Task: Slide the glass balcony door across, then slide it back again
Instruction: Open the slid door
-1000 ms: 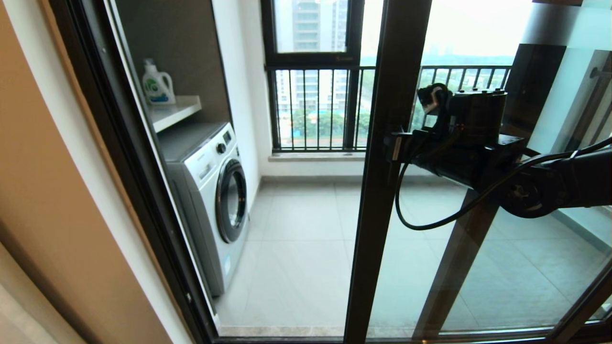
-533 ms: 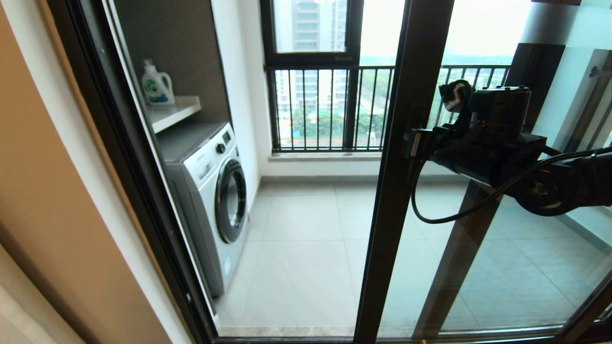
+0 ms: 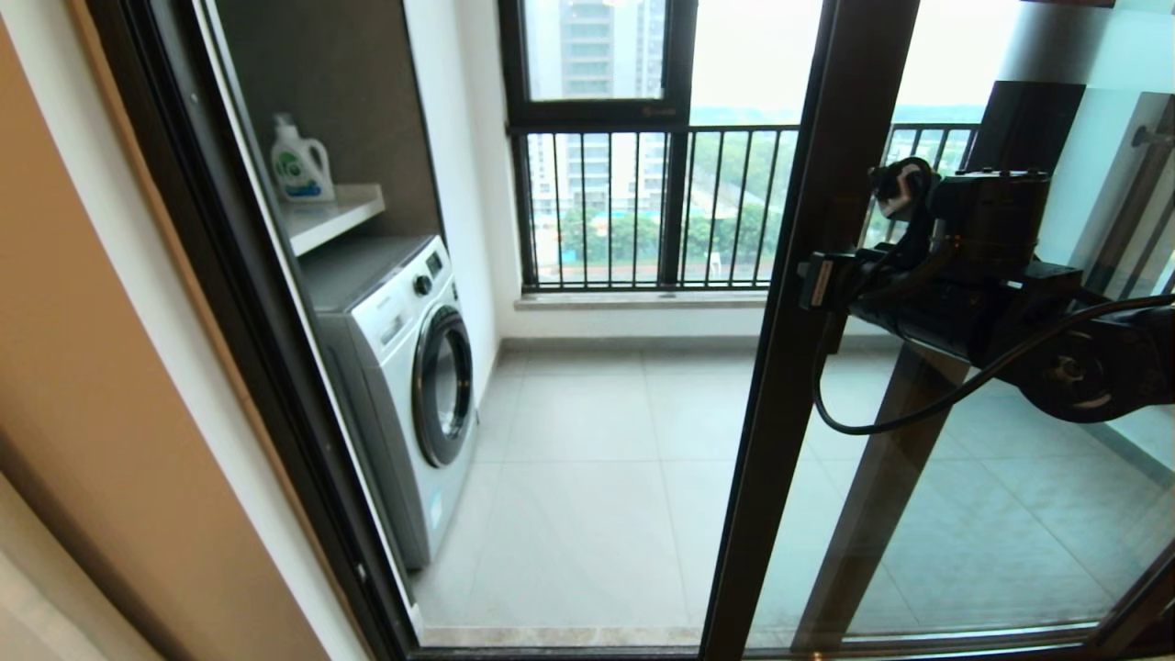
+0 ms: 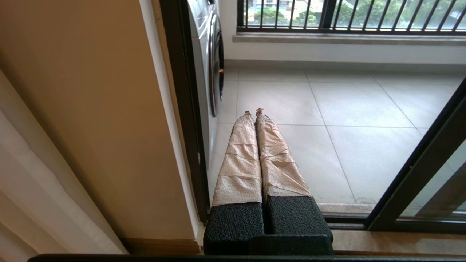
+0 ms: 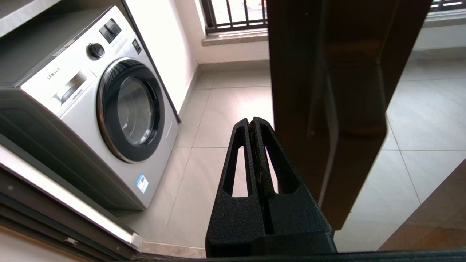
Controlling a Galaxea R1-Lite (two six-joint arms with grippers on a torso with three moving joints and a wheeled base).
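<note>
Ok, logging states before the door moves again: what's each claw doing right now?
Left claw: closed, holding nothing.
Right claw: closed, empty, beside the glass balcony door frame.

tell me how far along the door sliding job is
The glass balcony door is already partway across, leaving a wide opening beside the washing machine. In hand: the right pincer, shut, sits against the door's frame edge, pushing. The left pincer is shut and idle. Left: finishing this slide, then sliding it back.

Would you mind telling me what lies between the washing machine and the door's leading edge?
Only bare floor tiles: the head view shows nothing standing between the washing machine and the door. The right tool sits beside that edge.
</note>
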